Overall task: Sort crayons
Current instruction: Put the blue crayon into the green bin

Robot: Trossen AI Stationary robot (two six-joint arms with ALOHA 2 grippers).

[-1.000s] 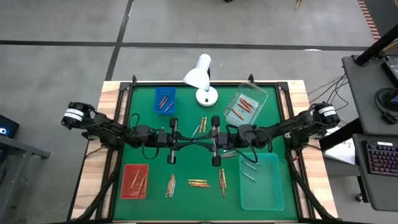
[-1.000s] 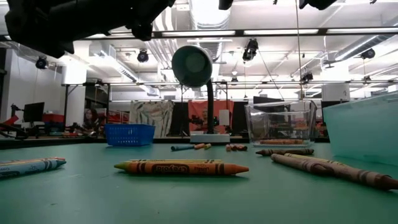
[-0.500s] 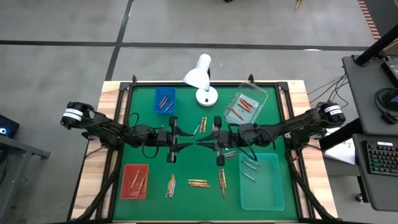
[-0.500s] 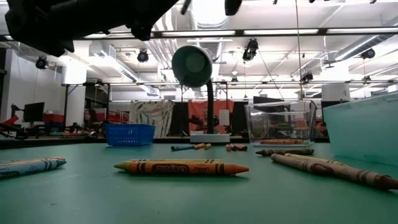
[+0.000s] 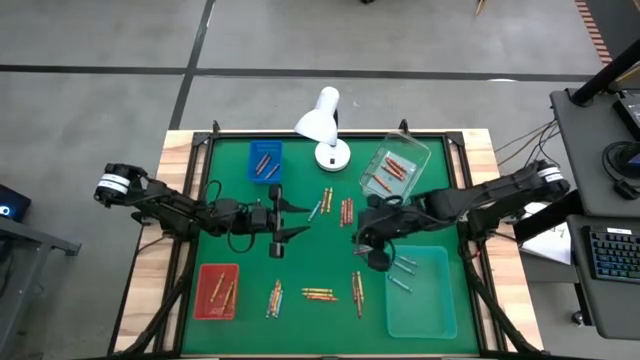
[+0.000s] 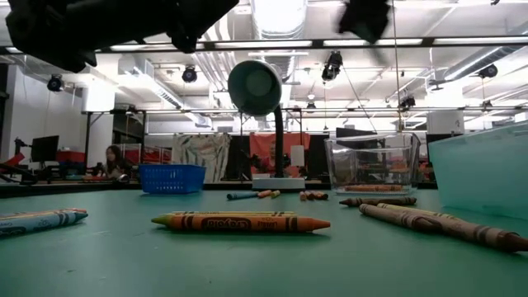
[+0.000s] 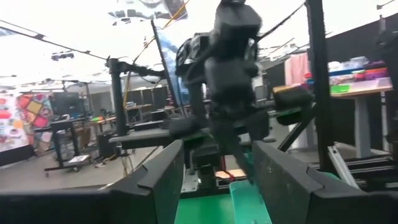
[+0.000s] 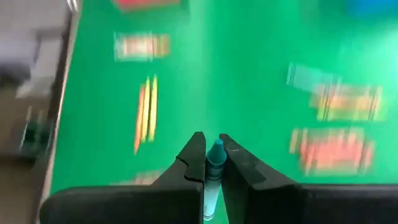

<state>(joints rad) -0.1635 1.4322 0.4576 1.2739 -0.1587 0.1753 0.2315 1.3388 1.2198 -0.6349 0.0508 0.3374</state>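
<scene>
Crayons lie in small groups on the green table: three groups (image 5: 323, 200) (image 5: 346, 210) at the middle, three (image 5: 275, 297) (image 5: 318, 294) (image 5: 357, 290) along the near side. My right gripper (image 5: 364, 242) hangs above the table right of centre, slanting down, and is shut on a light blue crayon (image 8: 214, 168). My left gripper (image 5: 300, 218) is held level left of centre, open, with nothing between its fingers (image 7: 163, 180). It faces the right arm (image 7: 230, 74). My right gripper pinches the light blue crayon between its two fingers (image 8: 194, 158). The crayon lies along the fingers, and its pointed tip (image 8: 216, 149) stops just short of their ends. The fingers slant downward, and the crayon is lifted clear of the table.
A blue tray (image 5: 264, 160) and a clear container (image 5: 395, 170) with crayons stand at the far side, with a white lamp (image 5: 322, 125) between them. A red tray (image 5: 217, 290) sits near left and a pale teal tray (image 5: 420, 295) near right.
The two grippers met tip to tip over the table's middle. My left gripper has opened and stayed in place. My right gripper has drawn away toward the table's right and near side and tipped from level to slanting down.
</scene>
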